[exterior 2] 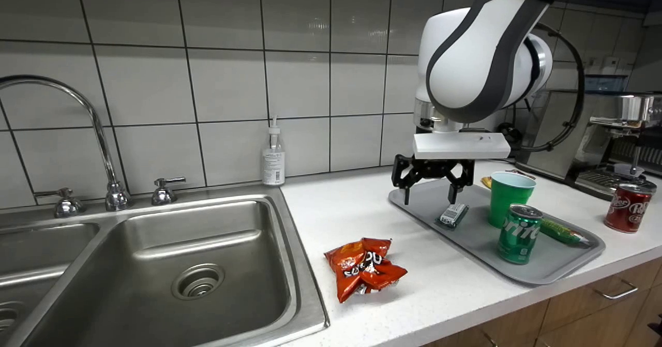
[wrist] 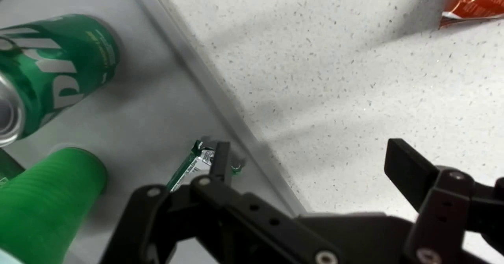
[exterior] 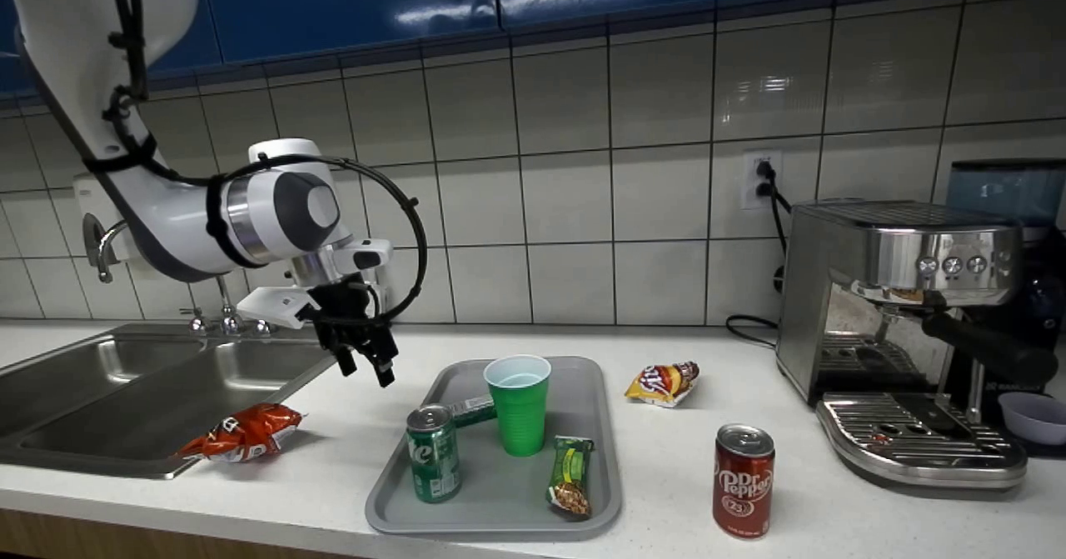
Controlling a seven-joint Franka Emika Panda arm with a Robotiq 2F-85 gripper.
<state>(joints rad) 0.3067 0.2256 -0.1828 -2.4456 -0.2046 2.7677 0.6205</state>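
snack bar (exterior 2: pixel 453 216) lies flat on a gray tray (exterior 2: pixel 473 233), near a green cup (exterior 2: pixel 505 202) and a green soda can (exterior 2: pixel 519 236). the claw (exterior 2: pixel 430 201) hangs higher, by the tray's edge, its 2 fingers (wrist: pixel 411 173) spread wide.

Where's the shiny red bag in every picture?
In an exterior view: red bag, lower left.
In an exterior view: red bag, below the middle, slightly right.
In the wrist view: red bag, top right corner, cut off.
Shared landmark: the gray tray, in all three.
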